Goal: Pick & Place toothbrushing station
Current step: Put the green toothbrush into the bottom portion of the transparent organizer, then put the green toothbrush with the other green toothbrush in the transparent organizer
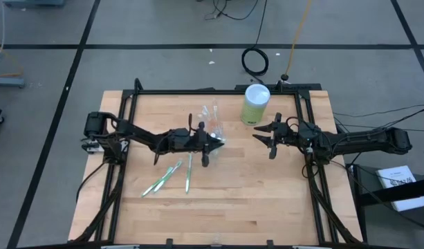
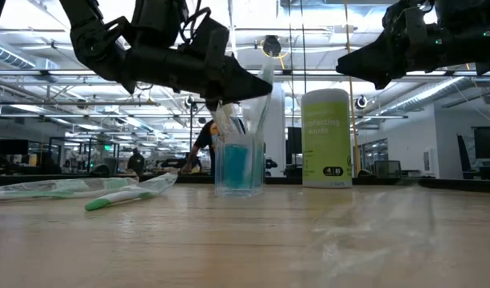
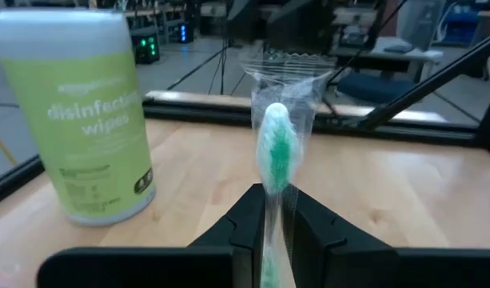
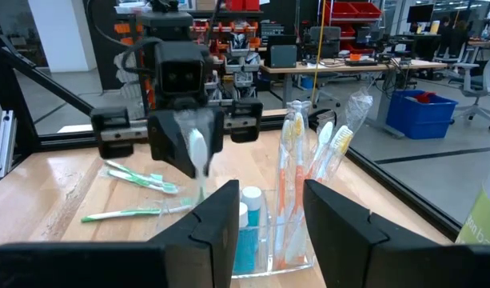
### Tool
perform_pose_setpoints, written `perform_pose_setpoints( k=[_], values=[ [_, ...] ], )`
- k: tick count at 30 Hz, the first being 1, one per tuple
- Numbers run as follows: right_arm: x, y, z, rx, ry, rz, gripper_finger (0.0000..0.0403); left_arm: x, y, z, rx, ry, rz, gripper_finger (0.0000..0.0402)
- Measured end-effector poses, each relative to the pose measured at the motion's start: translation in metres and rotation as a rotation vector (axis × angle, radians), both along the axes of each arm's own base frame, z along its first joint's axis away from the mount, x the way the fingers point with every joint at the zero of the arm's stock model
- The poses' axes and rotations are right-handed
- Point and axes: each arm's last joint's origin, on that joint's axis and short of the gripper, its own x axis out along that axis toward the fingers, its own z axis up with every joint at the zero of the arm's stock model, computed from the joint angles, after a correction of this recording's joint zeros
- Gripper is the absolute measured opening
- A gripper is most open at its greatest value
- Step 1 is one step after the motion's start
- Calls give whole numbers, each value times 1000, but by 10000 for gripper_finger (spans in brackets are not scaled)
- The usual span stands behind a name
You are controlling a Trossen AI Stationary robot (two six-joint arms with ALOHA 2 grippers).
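Overhead, the left gripper sat just beside the clear cup, on the side away from the green wipes canister, presumably lined up to feed a brush in. Three more wrapped green toothbrushes lay flat on the table, farther from the cup on that same side, likely still queued. The right gripper hung near the canister, between it and the table's right rail, apparently waiting.

From table height, the left gripper was above the cup, off the table. The cup showed blue contents low down and wrapped brush handles sticking up past its rim. Canister stood upright just beside the cup. The spare brushes lay on the cup's other side.

Left wrist: fingers were closed on a wrapped green-white toothbrush, bristle end up, held upright; I'd guess so it drops in handle first. Canister stood near.

Right wrist: fingers were partly open, holding nothing. Straight ahead, the cup held orange-white brushes in wrappers plus small blue tubes with white caps. The left gripper hung just behind the cup with the wrapped brush pinched.
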Motion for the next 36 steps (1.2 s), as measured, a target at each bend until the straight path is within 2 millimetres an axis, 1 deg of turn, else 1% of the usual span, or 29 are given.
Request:
perform_pose_setpoints(
  k=[3, 6, 8, 15, 18, 21, 25, 28, 30, 32, 36],
  values=[
    [0, 0, 0, 0, 0, 0, 130, 0, -3, 2, 3, -17, -10, 48],
    [0, 0, 0, 0, 0, 0, 130, 0, -3, 2, -1, -21, -17, 70],
    [0, 0, 0, 0, 0, 0, 130, 0, -3, 2, -5, -18, -16, 98],
    [0, 0, 0, 0, 0, 0, 130, 0, -3, 2, -16, -25, -15, 217],
    [0, 0, 0, 0, 0, 0, 130, -1, -3, 5, -16, -27, -15, 253],
    [0, 0, 0, 0, 0, 0, 130, -3, -3, 14, -15, -45, -15, 277],
    [0, 0, 0, 0, 1, 0, 130, -12, -3, 34, -13, -60, -15, 295],
    [0, 0, 0, 0, 2, 0, 130, -23, -3, 48, -14, -10, -13, 298],
    [0, 0, 0, 0, 3, 0, 130, -33, -3, 54, -18, 69, 16, 294],
    [0, 0, 0, 0, 3, 0, 130, -46, -4, 57, -22, 168, 85, 288],
    [0, 0, 0, -2, 4, 0, 130, -72, -11, 55, -70, 380, 199, 273]
  ],
)
